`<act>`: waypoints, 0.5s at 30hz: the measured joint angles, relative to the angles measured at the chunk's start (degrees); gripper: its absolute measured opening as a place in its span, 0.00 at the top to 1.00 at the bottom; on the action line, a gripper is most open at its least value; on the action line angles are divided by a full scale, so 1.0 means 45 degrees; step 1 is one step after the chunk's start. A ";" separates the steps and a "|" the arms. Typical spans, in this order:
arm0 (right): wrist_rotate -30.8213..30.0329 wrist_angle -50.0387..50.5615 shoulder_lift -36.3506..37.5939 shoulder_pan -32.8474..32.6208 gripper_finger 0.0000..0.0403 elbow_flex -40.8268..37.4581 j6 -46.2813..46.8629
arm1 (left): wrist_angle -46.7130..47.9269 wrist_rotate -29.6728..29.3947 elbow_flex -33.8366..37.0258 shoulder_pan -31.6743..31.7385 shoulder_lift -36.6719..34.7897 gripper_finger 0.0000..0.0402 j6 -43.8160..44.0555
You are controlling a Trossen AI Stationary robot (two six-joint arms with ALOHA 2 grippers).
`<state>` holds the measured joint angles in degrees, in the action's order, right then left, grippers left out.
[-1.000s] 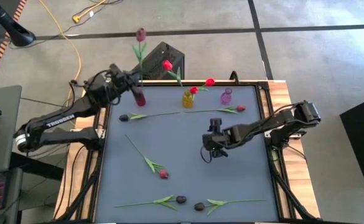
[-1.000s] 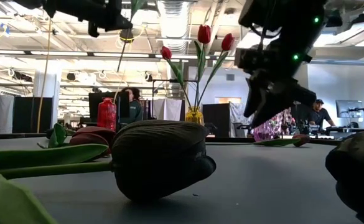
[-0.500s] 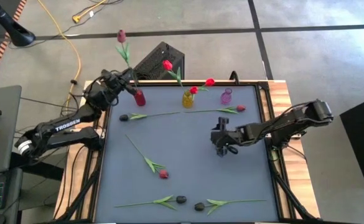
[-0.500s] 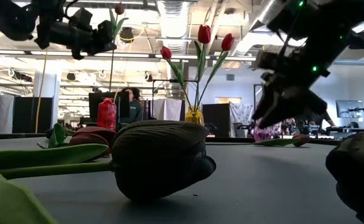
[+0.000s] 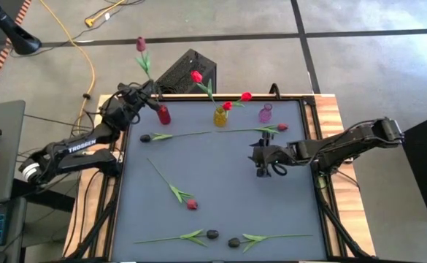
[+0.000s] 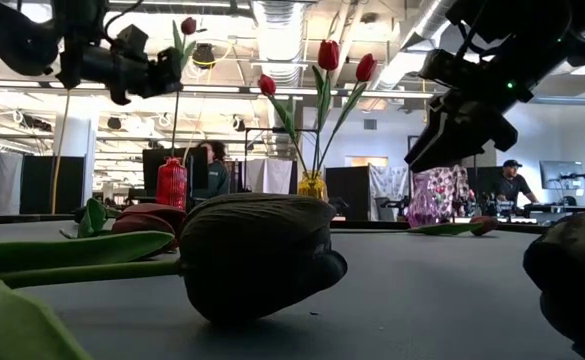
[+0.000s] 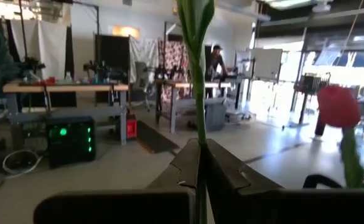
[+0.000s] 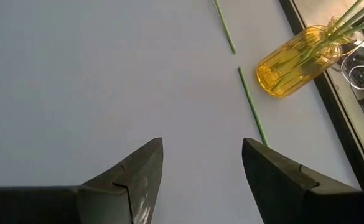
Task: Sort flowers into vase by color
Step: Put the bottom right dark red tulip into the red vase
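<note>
Shifted right gripper [image 5: 263, 162] rightward over mid-table, fingers spread and empty; kept left gripper [image 5: 149, 97] pinching maroon tulip [image 5: 141, 44] stem above red vase [image 5: 164, 115]; judged light, floppy, best gripped low on stem.

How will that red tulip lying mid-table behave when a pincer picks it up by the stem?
The red tulip probably weighs little: thin stem, small head. Gripped far from the head, the stem may droop; yet the left pincer holds a maroon tulip fairly upright. It seems unlikely to roll, given its leaves.
</note>
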<state>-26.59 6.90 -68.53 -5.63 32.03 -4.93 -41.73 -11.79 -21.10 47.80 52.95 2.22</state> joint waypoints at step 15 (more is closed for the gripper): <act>0.0005 -0.0019 0.0005 -0.0430 0.39 0.0000 0.0229 | -0.0272 -0.0037 0.0000 -0.0001 0.2267 1.00 0.0017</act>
<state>-26.57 6.81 -68.51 -7.57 32.03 -3.90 -42.95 -11.96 -21.10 47.79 63.16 2.30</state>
